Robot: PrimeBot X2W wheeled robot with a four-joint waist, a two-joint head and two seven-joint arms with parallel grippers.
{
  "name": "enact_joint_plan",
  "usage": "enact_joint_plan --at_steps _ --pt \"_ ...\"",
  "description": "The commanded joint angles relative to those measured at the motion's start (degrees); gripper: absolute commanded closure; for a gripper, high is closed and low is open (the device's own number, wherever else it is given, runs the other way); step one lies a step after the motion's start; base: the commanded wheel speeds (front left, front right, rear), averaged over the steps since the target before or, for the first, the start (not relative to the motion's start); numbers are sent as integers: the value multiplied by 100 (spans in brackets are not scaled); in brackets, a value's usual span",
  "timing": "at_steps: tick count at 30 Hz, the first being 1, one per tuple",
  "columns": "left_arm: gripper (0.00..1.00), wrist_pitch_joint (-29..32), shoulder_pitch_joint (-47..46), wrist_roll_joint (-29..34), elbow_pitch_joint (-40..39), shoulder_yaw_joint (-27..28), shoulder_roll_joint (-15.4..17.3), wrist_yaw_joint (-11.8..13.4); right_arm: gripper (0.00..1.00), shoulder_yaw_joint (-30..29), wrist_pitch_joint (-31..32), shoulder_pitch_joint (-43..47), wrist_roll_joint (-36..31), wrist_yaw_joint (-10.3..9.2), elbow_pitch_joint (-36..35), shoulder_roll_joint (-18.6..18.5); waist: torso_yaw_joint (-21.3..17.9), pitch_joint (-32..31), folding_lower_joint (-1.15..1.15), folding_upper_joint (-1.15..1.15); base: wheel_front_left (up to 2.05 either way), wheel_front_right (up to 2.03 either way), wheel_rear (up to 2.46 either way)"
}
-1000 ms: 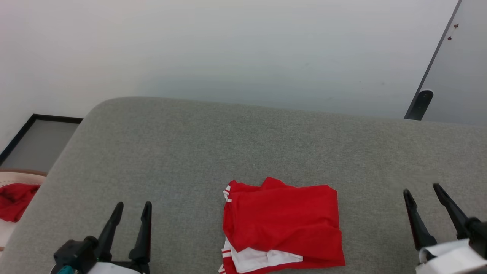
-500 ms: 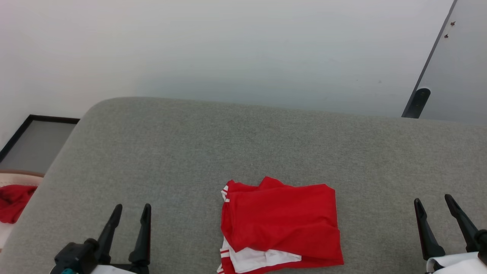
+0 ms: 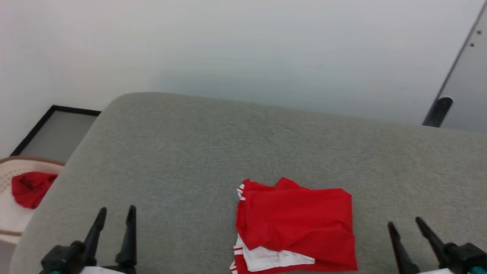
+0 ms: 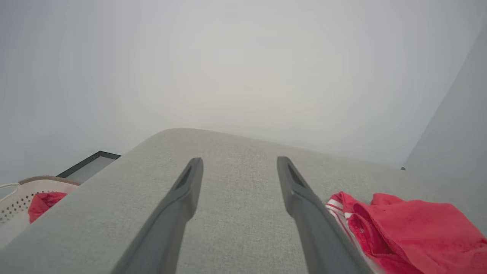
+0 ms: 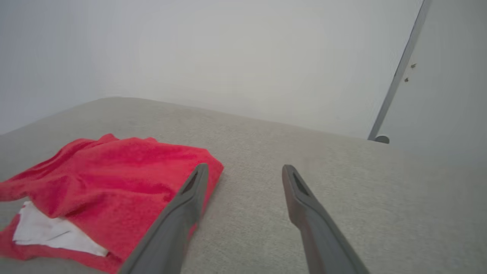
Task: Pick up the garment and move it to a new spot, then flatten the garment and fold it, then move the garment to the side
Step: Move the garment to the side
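The left gripper [image 3: 116,210] is hovering over the near left of the grey cushion [image 3: 190,148], its fingers spread wide and gripping nothing. The right gripper [image 3: 404,222] is mirroring it at the near right, equally wide and empty. Both are sitting apart from the cloth, probably to leave the bundle undisturbed. Between them the garment [image 3: 295,224] is lying at the near edge as a compact red packet, a white sleeve peeking out underneath. The fold is looking finished, so shifting it sideways seems to be what is remaining. Off the far left, a cream basket [image 3: 23,163] is holding a plain red cloth [image 3: 32,186].
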Motion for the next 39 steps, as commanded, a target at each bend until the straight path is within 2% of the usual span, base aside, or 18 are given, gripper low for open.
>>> enact_joint_plan --at_steps 1,9,15,20,21,26,30,37,38,39 --pt "0 0 105 20 38 67 9 -15 0 117 66 -184 113 -5 94 22 251 -85 0 0 0 0 0" --pt "0 1 273 90 62 290 -54 -9 0 609 901 -592 385 -5 537 -38 767 -182 0 0 0 0 0" --pt "0 0 324 44 83 217 -72 -9 0 453 2060 -802 477 -5 746 14 1008 -221 0 0 0 0 0" --pt "0 0 291 18 112 120 -98 -9 0 309 3136 -932 252 -5 802 -5 1157 -203 0 0 0 0 0" --pt "0 0 291 18 112 120 -98 -9 0 309 3136 -932 252 -5 802 -5 1157 -203 0 0 0 0 0" --pt "0 0 202 -31 143 10 -130 -8 0 138 4058 -991 135 -5 914 115 1265 -120 0 0 0 0 0" --pt "0 0 110 -95 179 -68 -171 -9 0 15 4445 -1097 -3 -5 1192 158 1341 -8 0 0 0 0 0" --pt "0 0 -32 -176 244 -208 -227 -8 1 -28 4725 -1485 17 -6 1949 319 1449 188 0 0 0 0 0" --pt "0 0 -42 -193 251 -213 -230 -8 64 -20 4770 -1551 28 -6 2077 339 1458 213 0 0 0 0 0" --pt "0 0 -65 -206 255 -226 -238 -8 100 25 4808 -1618 34 -6 2185 341 1466 234 0 0 0 0 0"
